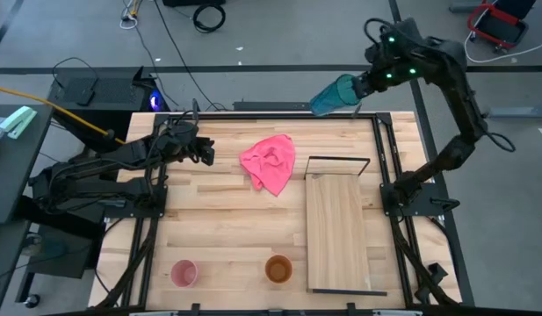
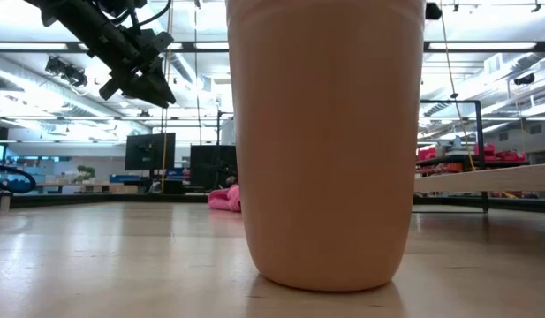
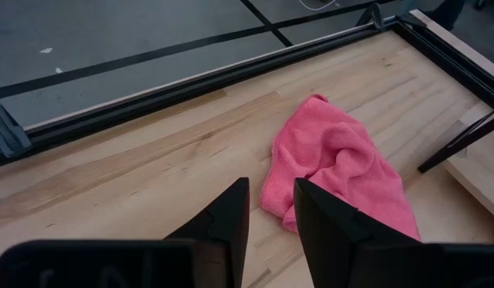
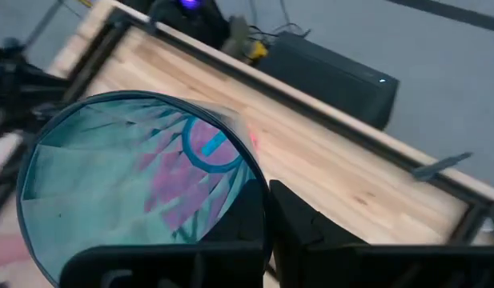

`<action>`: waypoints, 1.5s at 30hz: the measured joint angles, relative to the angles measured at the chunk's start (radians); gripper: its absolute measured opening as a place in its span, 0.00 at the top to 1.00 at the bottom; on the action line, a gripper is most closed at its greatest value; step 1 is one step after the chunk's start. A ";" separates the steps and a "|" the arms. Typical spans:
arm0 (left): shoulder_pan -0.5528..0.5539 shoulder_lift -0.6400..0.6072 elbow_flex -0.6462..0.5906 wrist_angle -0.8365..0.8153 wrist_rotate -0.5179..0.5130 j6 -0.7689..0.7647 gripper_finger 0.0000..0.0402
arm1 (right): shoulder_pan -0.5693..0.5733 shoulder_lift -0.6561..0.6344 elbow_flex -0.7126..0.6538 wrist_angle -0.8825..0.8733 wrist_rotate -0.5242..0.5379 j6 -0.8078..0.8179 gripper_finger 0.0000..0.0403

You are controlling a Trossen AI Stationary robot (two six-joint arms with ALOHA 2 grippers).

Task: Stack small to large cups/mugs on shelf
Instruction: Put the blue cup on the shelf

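My right gripper (image 1: pixel 357 89) is shut on the translucent teal tumbler (image 1: pixel 334 96), high over the table's far edge. The tumbler's mouth fills about the left half of the right wrist view (image 4: pixel 142 176). The shelf board (image 1: pixel 336 230) lies on the table's right half, with its black wire frame (image 1: pixel 338 161) at the far end. The pink cup (image 1: pixel 184 273) and the orange-brown cup (image 1: pixel 278 269) stand upright near the front edge. One cup (image 2: pixel 325 141) fills the middle of the low view. My left gripper (image 1: pixel 205 151) hovers open by a narrow gap, empty, left of the pink cloth (image 1: pixel 271 162). My right gripper holds the tumbler by the rim of its mouth (image 4: pixel 259 180), with one finger inside the wall and one finger (image 4: pixel 311 228) outside. The tumbler lies almost on its side, lifted clear. Its base (image 1: pixel 318 104) points toward the table's left and slightly down.
The pink cloth (image 3: pixel 335 160) lies crumpled at the table's far middle, between my left gripper (image 3: pixel 271 212) and the shelf's wire frame. Black frame rails (image 1: pixel 385 149) run along the table's left, right and far edges. Bare wood (image 1: pixel 227 228) lies between the cloth and the cups.
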 joint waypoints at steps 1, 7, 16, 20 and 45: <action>0.000 0.000 0.000 0.000 0.000 0.000 0.73 | 0.007 -0.013 -0.002 0.001 -0.015 0.006 0.98; 0.000 0.000 0.000 0.000 0.000 0.000 0.73 | 0.072 -0.094 -0.004 0.001 -0.120 0.080 0.98; 0.000 0.000 0.000 0.000 0.000 0.003 0.73 | 0.261 -0.205 -0.004 0.002 -0.147 0.229 0.98; 0.000 0.000 0.000 0.000 0.000 0.003 0.73 | 0.365 -0.239 -0.007 0.003 -0.064 0.302 0.98; 0.000 0.000 0.000 -0.002 0.000 0.003 0.73 | 0.775 -0.363 -0.568 0.003 0.193 0.559 0.98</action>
